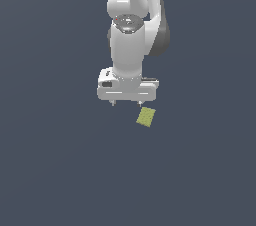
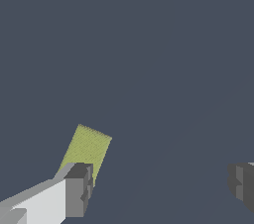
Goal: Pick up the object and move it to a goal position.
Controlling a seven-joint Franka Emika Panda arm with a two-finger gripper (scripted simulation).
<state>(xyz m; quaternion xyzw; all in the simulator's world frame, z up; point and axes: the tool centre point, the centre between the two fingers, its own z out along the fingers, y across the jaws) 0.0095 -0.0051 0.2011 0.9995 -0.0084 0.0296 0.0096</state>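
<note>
- The jaws (image 1: 126,103) stand wide apart and hold nothing: in the wrist view one dark fingertip (image 2: 79,188) and the other show at opposite edges of the picture, with bare surface between them.
- The object (image 1: 146,116), a small flat yellow-green block, lies on the dark blue-grey counter (image 1: 60,170), turned at an angle rather than square to the jaws.
- In the exterior view the block sits just below the white hand and toward the exterior view's right, close under one fingertip rather than centred between the two.
- The wrist view agrees: the block (image 2: 87,151) lies beside and partly behind one fingertip, not in the gap. Whether that fingertip touches it cannot be told from these pictures.
- The arm (image 1: 129,45) hangs over the counter with the hand pointing down; how high the fingertips are above the surface is not clear.
- Progress, as a judgement: the task is at its early stage. The approach has brought the hand near the block, but no grasp has been made, and the block is not lifted.
- Left to do, by the same judgement: shift the hand sideways so the block falls between the fingertips, likely turn the wrist to match the block's slant, descend, close, lift, and carry it to the goal.
- No goal marker shows in either view, so where the block must end up cannot be told.
</note>
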